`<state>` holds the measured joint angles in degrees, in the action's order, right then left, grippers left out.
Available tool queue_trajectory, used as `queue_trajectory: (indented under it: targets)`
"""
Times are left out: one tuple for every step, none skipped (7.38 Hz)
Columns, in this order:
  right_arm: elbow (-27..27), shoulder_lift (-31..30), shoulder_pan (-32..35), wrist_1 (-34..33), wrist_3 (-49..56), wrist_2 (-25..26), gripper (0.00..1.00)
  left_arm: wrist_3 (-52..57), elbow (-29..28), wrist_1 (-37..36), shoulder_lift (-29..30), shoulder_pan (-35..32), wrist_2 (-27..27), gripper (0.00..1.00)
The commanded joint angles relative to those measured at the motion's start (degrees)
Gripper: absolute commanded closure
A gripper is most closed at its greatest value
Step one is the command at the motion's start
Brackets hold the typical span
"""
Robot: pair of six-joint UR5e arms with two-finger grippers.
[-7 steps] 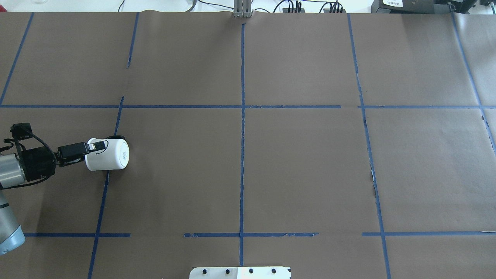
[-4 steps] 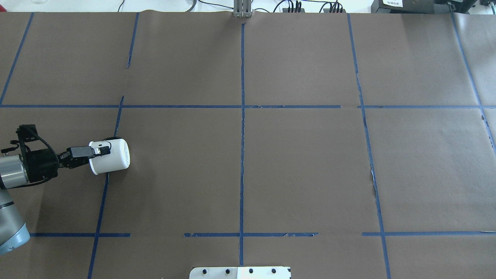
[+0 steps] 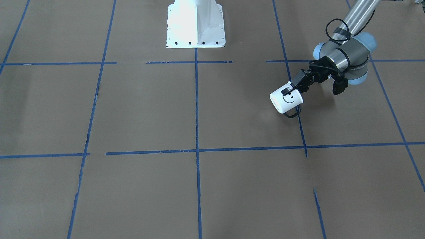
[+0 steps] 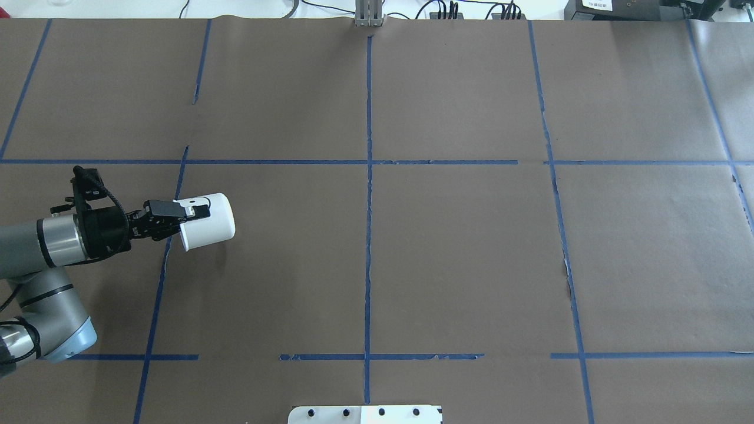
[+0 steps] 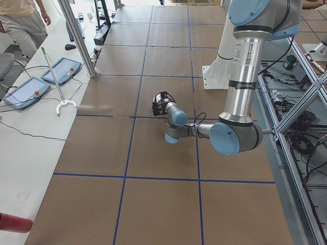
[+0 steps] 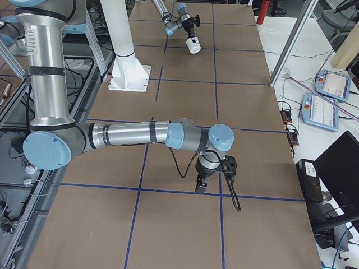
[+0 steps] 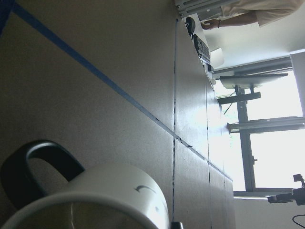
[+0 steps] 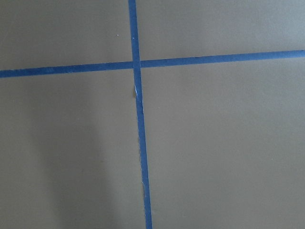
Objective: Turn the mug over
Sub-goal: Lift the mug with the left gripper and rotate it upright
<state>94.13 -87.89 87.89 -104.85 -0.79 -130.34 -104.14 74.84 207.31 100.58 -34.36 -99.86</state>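
The white mug point(image 4: 207, 221) with a black smiley face point(image 3: 289, 98) lies on its side in my left gripper point(image 4: 192, 211). The gripper is shut on the mug's rim, one finger point(image 4: 200, 208) outside the wall, and holds it a little above the table. Its base points toward the table's middle and the black handle point(image 3: 293, 114) hangs low on the far side. The left wrist view shows the rim point(image 7: 119, 191) and handle point(image 7: 38, 167) close up. My right gripper point(image 6: 201, 188) shows only in the exterior right view, low over the table; I cannot tell if it is open.
The table is covered in brown paper point(image 4: 459, 253) with a grid of blue tape lines point(image 4: 369, 176). The white robot base plate point(image 3: 196, 23) stands at the robot's side. The right wrist view shows only paper and a tape crossing point(image 8: 136, 64).
The left gripper has lifted the mug off the paper and carried it right and away from the robot. The mug was already lying on its side and has turned only a little.
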Motion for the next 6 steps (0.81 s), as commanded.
queue_trajectory:
  targets:
    - [0.0,0.0,0.0,0.0,0.0,0.0,0.0,-0.37,2.14,-1.81,1.73,-0.36,-1.29,1.0]
    - [0.0,0.0,0.0,0.0,0.0,0.0,0.0,-0.28,5.2,-9.92,1.64,-0.88,-6.78,1.0]
    - [0.0,0.0,0.0,0.0,0.0,0.0,0.0,-0.19,9.93,-18.18,1.55,-1.5,-7.79,1.0]
    - [0.0,0.0,0.0,0.0,0.0,0.0,0.0,-0.19,14.85,-28.96,1.73,-2.37,-9.89,1.0]
    - [0.0,0.0,0.0,0.0,0.0,0.0,0.0,0.68,20.47,-42.56,1.9,-2.55,-11.56,1.0]
    - [0.0,0.0,0.0,0.0,0.0,0.0,0.0,1.12,23.31,-53.57,3.9,-2.64,-12.54,1.0]
